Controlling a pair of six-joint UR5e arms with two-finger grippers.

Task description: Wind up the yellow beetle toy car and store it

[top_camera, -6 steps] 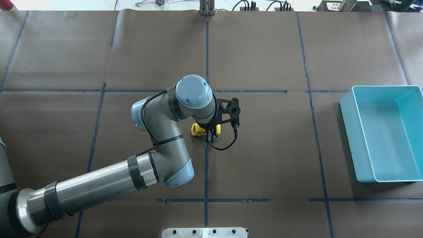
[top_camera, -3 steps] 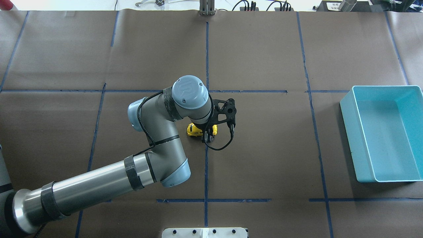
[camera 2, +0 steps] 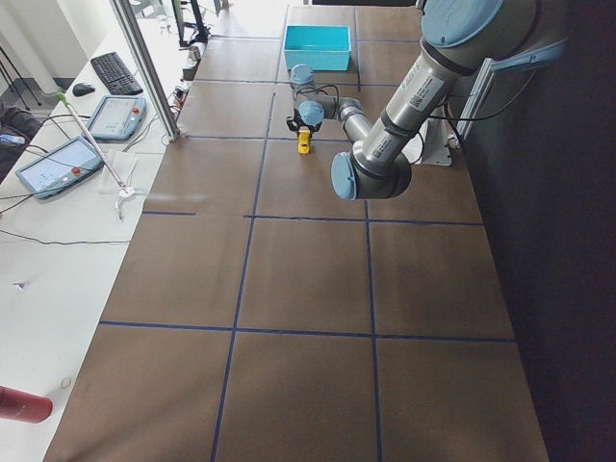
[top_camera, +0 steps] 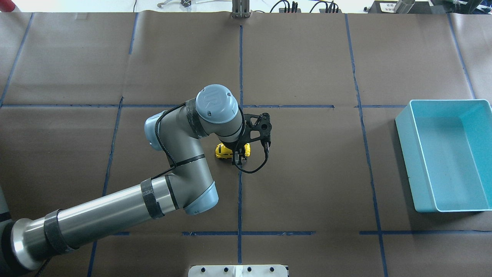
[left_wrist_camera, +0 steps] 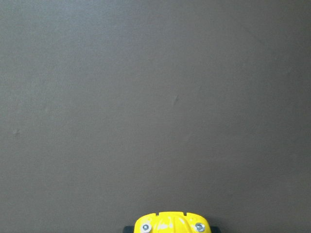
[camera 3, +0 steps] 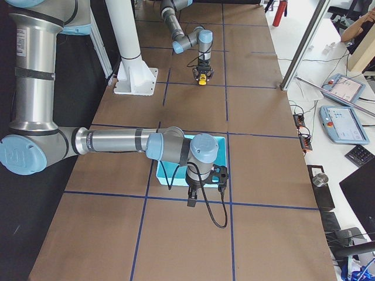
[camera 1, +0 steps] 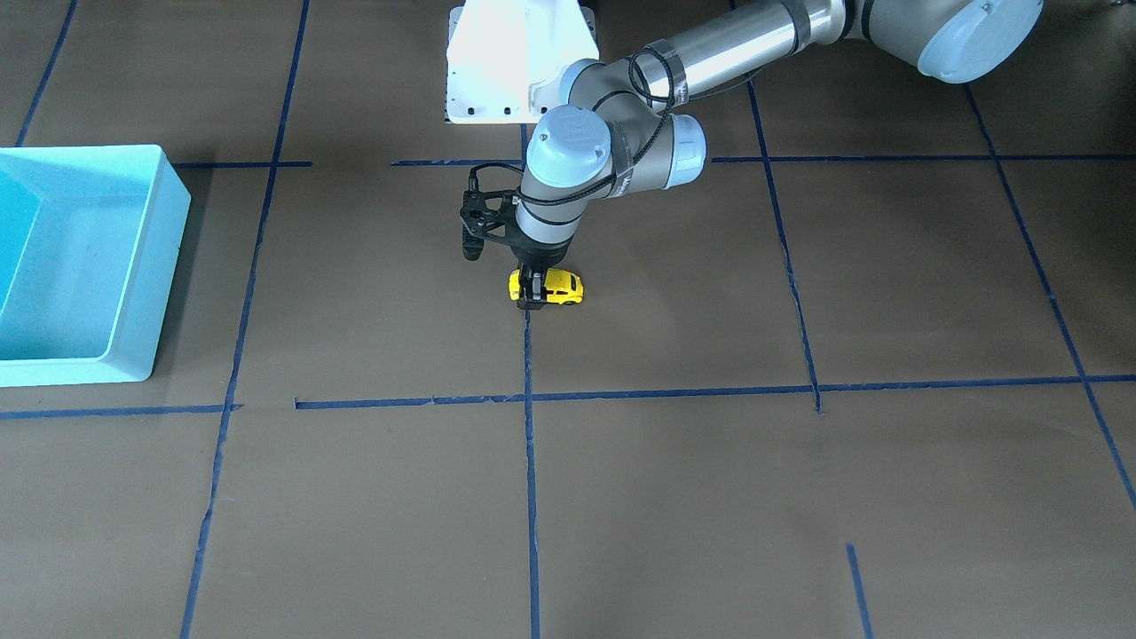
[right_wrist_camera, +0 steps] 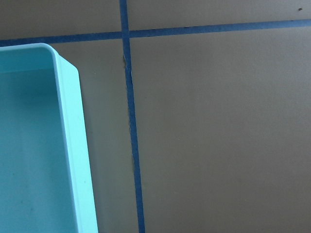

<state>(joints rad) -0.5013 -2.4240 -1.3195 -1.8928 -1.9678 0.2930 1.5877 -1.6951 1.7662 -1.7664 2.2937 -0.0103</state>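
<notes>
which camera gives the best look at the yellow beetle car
Exterior front-facing: the yellow beetle toy car shows side-on, only one end covered by the left gripper. Overhead partly hides it under that gripper; the left wrist view catches just a sliver at its bottom edge; side views show it tiny; the right wrist view misses it.

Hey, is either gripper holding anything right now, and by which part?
The left gripper clamps the car across its sides, nearer one end than the middle. The right gripper shows only in a side view, open and empty.
</notes>
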